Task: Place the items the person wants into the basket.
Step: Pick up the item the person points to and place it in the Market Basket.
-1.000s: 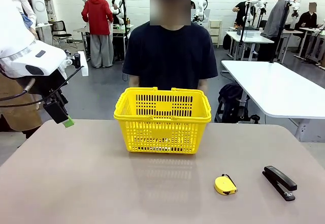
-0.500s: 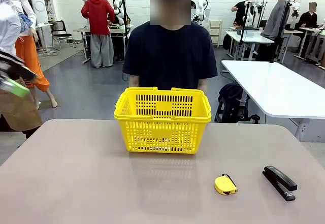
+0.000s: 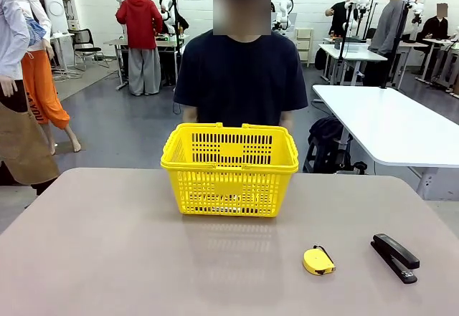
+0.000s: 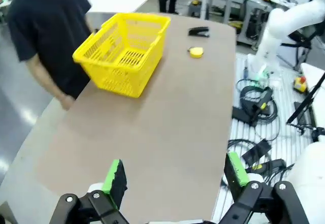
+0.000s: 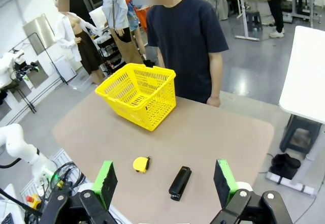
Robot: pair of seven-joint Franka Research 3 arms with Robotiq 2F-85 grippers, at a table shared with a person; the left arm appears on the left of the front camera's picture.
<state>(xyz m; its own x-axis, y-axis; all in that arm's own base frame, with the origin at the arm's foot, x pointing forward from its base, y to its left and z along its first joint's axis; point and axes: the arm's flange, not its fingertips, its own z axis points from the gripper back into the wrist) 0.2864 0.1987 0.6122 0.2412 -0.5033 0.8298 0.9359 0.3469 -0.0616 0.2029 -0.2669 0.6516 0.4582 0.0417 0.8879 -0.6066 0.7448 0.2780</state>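
Note:
The yellow basket point(image 3: 229, 169) stands upright at the table's far middle, right in front of the person point(image 3: 240, 79) in a dark T-shirt, whose hands hang behind it. The items are in view. High above the table's near-left corner, my left gripper point(image 4: 175, 176) is open with nothing between its green pads, and the basket point(image 4: 124, 51) lies far ahead of it. My right gripper point(image 5: 165, 181) is open and empty too, high over the table's right side, looking down at the basket point(image 5: 139, 94) and the person point(image 5: 188, 36).
A round yellow tape measure point(image 3: 318, 261) and a black stapler point(image 3: 394, 256) lie at the near right of the table. They also show as the tape measure point(image 5: 140, 164) and stapler point(image 5: 180, 182) under my right gripper. Cables lie on the white ribbed platform beyond the table's edge point(image 4: 254, 107).
My left arm, at the left edge of the front view a second ago, has swung away out of that view. The basket, tape measure and stapler have not moved.

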